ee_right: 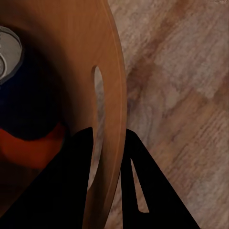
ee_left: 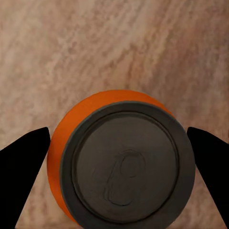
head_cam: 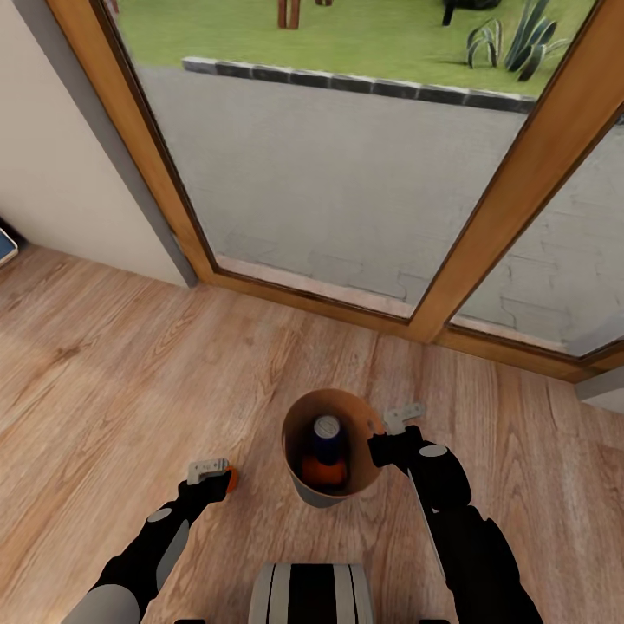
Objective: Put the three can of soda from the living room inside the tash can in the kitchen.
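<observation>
Two soda cans sit inside the trash can (head_cam: 305, 485): a dark blue can (head_cam: 327, 438) with a silver top standing upright, and an orange can (head_cam: 322, 472) low against it toward 6 o'clock. The bin is tapered, grey-white outside, brown inside, with a slot (ee_right: 98, 81) cut through its wall near the rim. My right gripper (head_cam: 387, 440) is at the bin's 3 o'clock; its jaws pinch the wall, one finger inside and one outside.

A third can, orange (ee_left: 64, 143) with a dark grey lid (ee_left: 128, 164) and pull tab, stands upright at 9 o'clock from the bin, well apart. My left gripper (head_cam: 218, 476) is directly above it; its jaws are at either side of the can body, but I cannot tell whether they touch it.

Light wood plank floor (head_cam: 130, 364) lies below everything. At 12 o'clock stand wood-framed glass doors (head_cam: 485, 234), with paving and grass beyond. A pale wall (head_cam: 52, 173) is at 10 o'clock.
</observation>
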You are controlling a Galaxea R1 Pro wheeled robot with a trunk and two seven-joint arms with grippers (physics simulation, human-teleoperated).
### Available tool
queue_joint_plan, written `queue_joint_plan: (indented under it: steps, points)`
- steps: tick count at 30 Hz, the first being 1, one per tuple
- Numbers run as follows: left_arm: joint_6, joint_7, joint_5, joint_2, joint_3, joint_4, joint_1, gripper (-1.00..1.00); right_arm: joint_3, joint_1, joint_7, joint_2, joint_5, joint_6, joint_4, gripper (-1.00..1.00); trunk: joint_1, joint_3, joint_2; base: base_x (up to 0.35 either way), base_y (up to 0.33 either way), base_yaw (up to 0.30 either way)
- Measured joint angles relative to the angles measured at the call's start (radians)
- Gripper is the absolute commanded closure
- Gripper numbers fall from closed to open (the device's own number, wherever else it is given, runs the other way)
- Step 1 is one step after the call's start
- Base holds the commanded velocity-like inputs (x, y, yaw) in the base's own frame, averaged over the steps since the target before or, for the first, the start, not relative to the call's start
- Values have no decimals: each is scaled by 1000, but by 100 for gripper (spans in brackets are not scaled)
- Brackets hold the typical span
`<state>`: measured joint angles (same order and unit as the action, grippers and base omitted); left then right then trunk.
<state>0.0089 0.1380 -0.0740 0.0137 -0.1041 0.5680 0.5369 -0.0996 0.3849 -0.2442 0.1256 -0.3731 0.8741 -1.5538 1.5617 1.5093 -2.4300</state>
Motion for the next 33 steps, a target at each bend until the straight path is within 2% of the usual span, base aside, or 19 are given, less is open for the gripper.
queue_joint_plan:
  steps: [14, 33]
  points:
    - [0, 1, -1, 0, 0, 1, 0, 100, -1, 0, 0, 0, 0, -1, 0, 100, 0, 0, 0, 0, 0, 0]
    - [3, 5, 0, 0, 3, 0, 0, 100, -2, 0, 1, 0, 0, -1, 0, 100, -73, -59, 133, 0, 0, 0]
